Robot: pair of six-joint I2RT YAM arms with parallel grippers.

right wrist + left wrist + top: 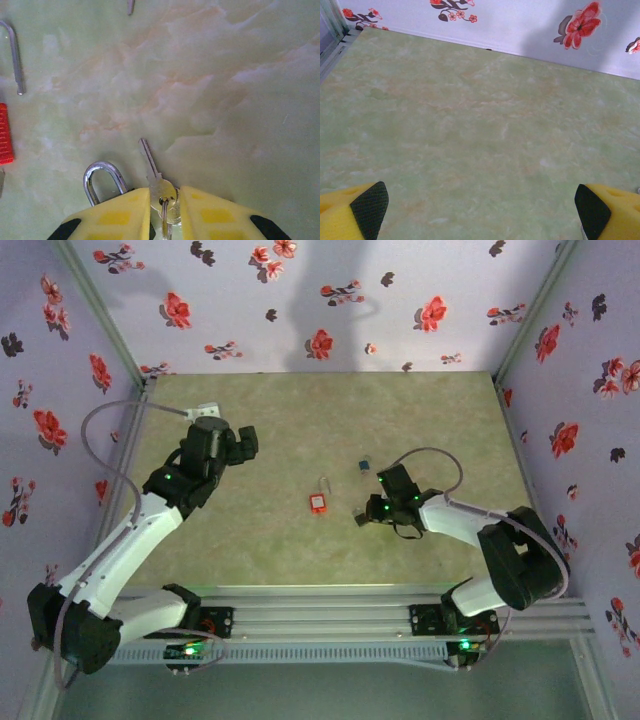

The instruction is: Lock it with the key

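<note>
- Plainly, the right pincer (165,195) has its yellow fingers close together around the head of the key (149,160). Whether they truly pinch it I cannot tell, so the key may slip or twist on lifting.
- A silver loop (102,177) lies right beside the left finger and could snag or be dragged along.
- The red padlock (318,503) lies loose on the bench (480,125), near, to the left; a pushing key may shove it away.
- The left pincer (481,207) hovers spread wide, well apart from the padlock, steadying nothing.
</note>
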